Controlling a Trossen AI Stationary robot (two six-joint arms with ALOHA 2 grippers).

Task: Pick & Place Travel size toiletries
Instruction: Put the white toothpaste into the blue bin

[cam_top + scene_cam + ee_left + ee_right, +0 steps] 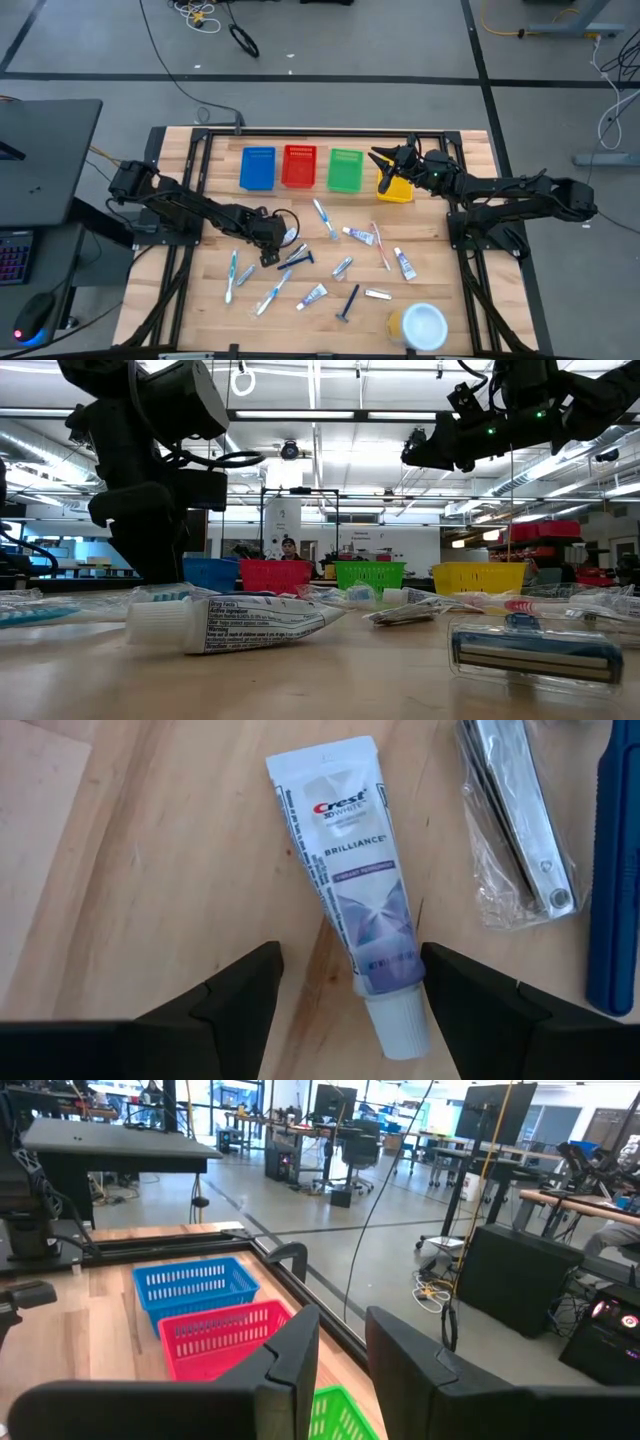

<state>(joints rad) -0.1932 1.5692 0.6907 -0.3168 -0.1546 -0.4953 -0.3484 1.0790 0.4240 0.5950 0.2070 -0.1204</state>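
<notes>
My left gripper (345, 995) sits low over the table (440, 255) with its fingers spread wide on either side of a small toothpaste tube (355, 910), which lies flat on the wood just beside a clear-wrapped metal item (515, 830). My right gripper (385, 160) hangs above the yellow basket (396, 189) at the end of the basket row, fingers partly parted with nothing visible between them. The other toiletries (345, 265) lie scattered across the middle of the table.
</notes>
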